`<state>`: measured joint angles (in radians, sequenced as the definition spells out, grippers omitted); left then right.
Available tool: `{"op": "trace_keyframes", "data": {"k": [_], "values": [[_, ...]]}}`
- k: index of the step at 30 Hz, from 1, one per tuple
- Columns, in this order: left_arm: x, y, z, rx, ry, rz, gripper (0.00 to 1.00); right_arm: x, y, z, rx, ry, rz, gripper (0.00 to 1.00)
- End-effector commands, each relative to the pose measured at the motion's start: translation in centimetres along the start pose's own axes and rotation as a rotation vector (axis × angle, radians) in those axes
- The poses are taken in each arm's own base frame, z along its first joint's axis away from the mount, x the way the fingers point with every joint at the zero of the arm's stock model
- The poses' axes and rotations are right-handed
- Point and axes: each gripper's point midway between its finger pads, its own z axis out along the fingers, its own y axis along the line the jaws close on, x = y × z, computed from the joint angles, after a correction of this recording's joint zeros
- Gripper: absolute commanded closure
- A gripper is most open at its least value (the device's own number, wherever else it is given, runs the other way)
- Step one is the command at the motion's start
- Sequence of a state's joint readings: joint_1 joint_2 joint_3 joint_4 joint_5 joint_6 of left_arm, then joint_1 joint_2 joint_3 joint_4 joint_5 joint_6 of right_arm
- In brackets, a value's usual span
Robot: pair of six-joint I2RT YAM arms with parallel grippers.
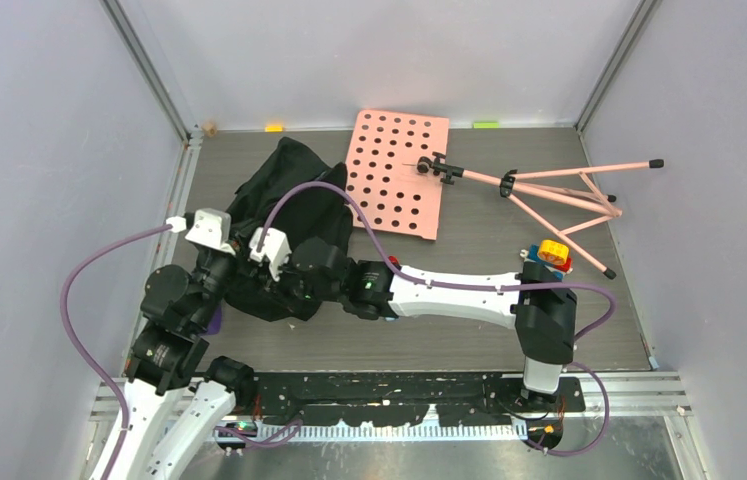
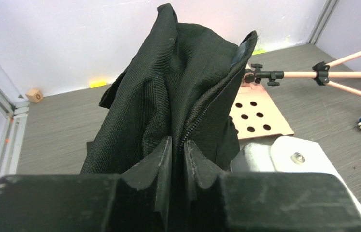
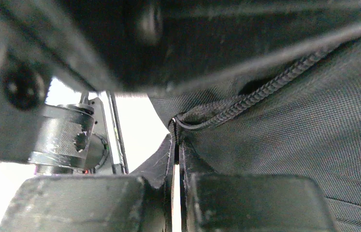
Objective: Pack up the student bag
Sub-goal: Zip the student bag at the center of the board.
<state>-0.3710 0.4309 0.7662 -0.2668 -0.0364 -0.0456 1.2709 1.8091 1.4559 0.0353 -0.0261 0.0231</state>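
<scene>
The student bag [image 1: 284, 195] is a black fabric backpack lying at the left middle of the table. In the left wrist view it [image 2: 178, 82] rises in front of me with its zipper line running down between my fingers. My left gripper [image 2: 178, 150] is slightly open around the bag's zipper edge. My right gripper [image 3: 176, 145] is shut on a thin fabric edge of the bag [image 3: 313, 135] by a black cord. In the top view both grippers meet at the bag's near edge, the left gripper [image 1: 239, 262] behind the right gripper [image 1: 284, 270].
A pink perforated board [image 1: 399, 170] lies to the right of the bag, joined to a pink folding stand [image 1: 559, 190] on the right. A small toy car [image 1: 549, 255] sits near the right arm. A small wooden cube [image 2: 34, 95] lies at the back left wall.
</scene>
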Motion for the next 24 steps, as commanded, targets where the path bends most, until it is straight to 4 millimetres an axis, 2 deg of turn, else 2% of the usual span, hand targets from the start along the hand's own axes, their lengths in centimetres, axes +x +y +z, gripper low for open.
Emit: {"op": "trace_keyframes", "data": {"k": [1, 4, 8, 15, 24], "values": [[-3.0, -0.2, 0.1, 0.014, -0.090, -0.001, 0.72, -7.9, 0.8, -2.6, -0.004, -0.207, 0.091, 1.00], [-4.0, -0.2, -0.3, 0.013, -0.108, 0.009, 0.51, -9.9, 1.2, -3.1, -0.014, -0.246, 0.150, 1.00], [-4.9, 0.8, -1.1, -0.038, -0.115, 0.034, 0.38, -11.5, 0.5, -3.6, 0.026, -0.275, 0.218, 1.00], [-5.5, 2.0, -2.6, -0.096, -0.111, 0.060, 0.32, -13.6, -1.8, -4.8, 0.086, -0.325, 0.306, 1.00], [-6.2, 3.4, -5.9, -0.168, -0.116, 0.069, 0.28, -14.6, -4.8, -6.5, 0.124, -0.366, 0.411, 1.00]]}}
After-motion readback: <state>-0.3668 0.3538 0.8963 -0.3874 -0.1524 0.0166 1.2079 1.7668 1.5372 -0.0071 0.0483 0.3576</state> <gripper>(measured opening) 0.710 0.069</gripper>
